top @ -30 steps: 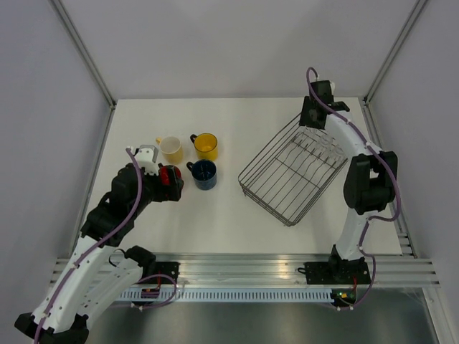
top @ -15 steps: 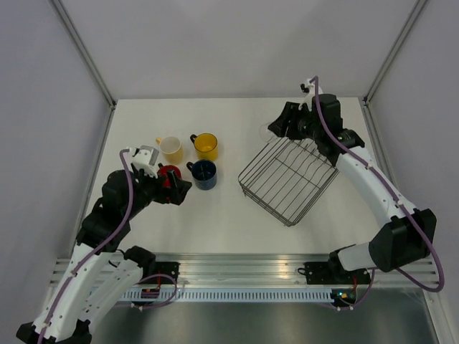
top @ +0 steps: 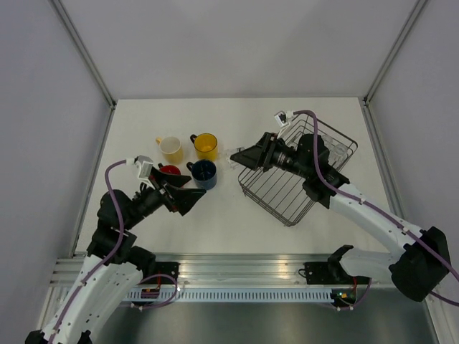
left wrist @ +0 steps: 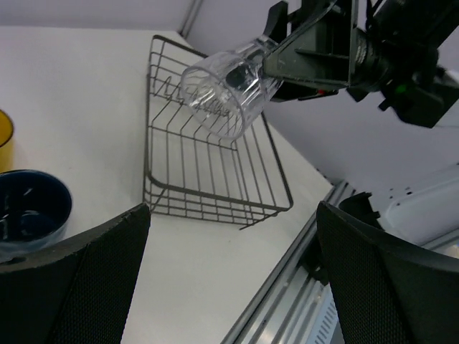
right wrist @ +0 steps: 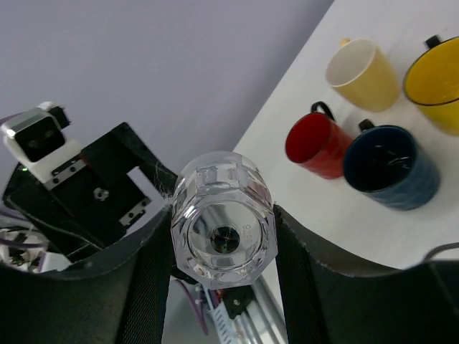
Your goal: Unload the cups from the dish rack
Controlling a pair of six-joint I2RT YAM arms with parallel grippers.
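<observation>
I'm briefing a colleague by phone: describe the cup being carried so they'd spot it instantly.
Find the large dark wire dish rack on the right of the white table. Near its left corner the right gripper holds a clear faceted glass tumbler sideways in the air. Unlike the coloured mugs, it is transparent and handleless.

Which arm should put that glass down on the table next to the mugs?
Left. The right gripper is clamped on the clear glass tumbler, on the dish rack's side facing the mugs. The left gripper is open and empty.
</observation>
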